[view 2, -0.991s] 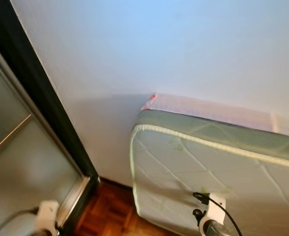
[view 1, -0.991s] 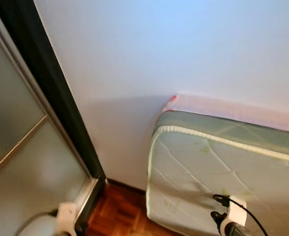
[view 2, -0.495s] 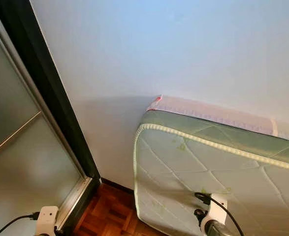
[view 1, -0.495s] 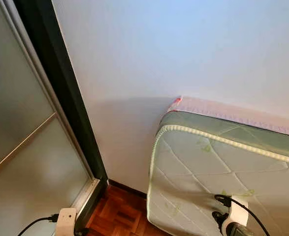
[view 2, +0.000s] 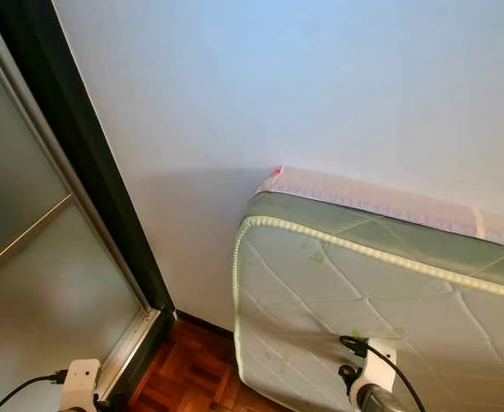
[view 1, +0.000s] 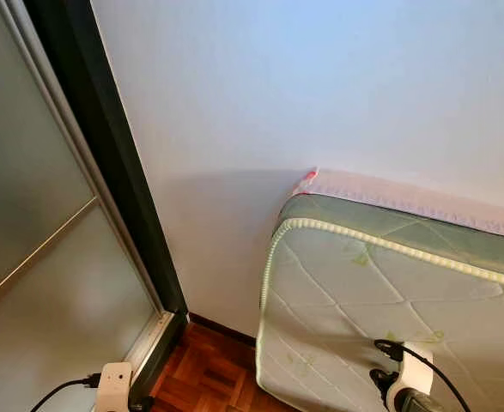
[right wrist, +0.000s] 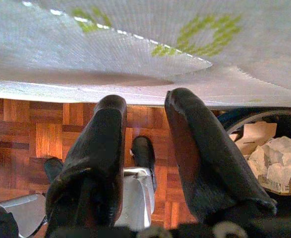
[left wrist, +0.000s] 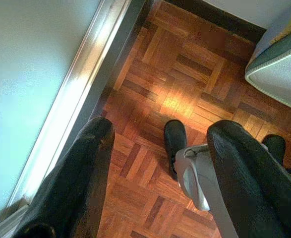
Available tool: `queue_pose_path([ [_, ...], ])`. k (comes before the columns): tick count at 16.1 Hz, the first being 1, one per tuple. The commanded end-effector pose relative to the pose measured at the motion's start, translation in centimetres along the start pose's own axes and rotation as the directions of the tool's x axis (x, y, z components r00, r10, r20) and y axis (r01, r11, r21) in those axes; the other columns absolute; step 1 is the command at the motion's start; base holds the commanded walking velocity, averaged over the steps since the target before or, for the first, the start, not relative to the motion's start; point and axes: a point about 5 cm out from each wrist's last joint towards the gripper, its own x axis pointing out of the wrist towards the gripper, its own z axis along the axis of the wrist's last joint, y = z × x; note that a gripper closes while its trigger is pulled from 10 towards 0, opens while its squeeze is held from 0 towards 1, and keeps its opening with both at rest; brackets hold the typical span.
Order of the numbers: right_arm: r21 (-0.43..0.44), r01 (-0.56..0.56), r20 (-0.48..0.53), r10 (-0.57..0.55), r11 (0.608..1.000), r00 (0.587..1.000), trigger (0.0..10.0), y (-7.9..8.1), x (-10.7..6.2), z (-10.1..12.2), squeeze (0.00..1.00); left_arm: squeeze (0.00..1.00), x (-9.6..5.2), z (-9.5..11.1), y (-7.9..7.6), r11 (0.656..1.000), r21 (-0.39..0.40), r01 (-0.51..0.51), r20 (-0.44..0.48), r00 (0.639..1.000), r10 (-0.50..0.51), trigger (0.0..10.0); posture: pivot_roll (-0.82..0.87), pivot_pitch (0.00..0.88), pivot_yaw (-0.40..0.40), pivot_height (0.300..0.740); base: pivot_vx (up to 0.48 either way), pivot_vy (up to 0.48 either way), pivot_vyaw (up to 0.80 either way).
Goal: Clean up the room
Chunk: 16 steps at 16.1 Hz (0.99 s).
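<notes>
A white quilted mattress (view 1: 380, 300) with a green border stands on edge against the wall, on the parquet floor (left wrist: 185, 74). My left gripper (left wrist: 160, 131) hangs low over that floor beside the door track, open with nothing between its fingers. My right gripper (right wrist: 146, 101) hangs close under the mattress face (right wrist: 135, 44), open and holding nothing. A black bin (right wrist: 244, 118) with crumpled paper and packaging (right wrist: 276, 158) sits on the floor beside the right gripper. Both wrists show at the bottom of the head views, the left wrist (view 1: 114, 384) and the right wrist (view 1: 406, 378).
A frosted sliding door (view 1: 37, 257) with a dark frame (view 1: 123, 189) fills the left side, its metal track (left wrist: 71, 99) running along the floor. A plain white wall (view 1: 320, 86) is straight ahead. A narrow strip of parquet lies between door and mattress. My feet (left wrist: 176, 144) stand on it.
The head view has shifted slightly and sharpened since a second ago, so the camera moved. Mattress, door and both arms keep their places.
</notes>
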Motion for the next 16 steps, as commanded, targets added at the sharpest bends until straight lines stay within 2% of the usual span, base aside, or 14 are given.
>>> queue_pose_path([
  [1, -0.007, -0.007, 0.040, 0.007, 1.000, 0.999, 10.0, 0.10, 0.06, 1.30, 0.00, 0.00, -0.05, -0.36, 0.01, 1.000, 0.000, 0.001, -0.019, 1.000, -0.001, 10.0, 0.09, 0.000, -0.038, 0.740, 0.000, 0.000, 0.00],
  [16, -0.024, -0.013, 0.030, 0.013, 1.000, 0.999, 10.0, -0.11, -0.01, 0.94, 0.00, 0.00, -0.11, -0.70, -0.07, 1.000, 0.000, 0.001, -0.023, 1.000, -0.001, 10.0, 0.08, 0.000, -0.034, 0.740, 0.000, 0.000, 0.00],
])
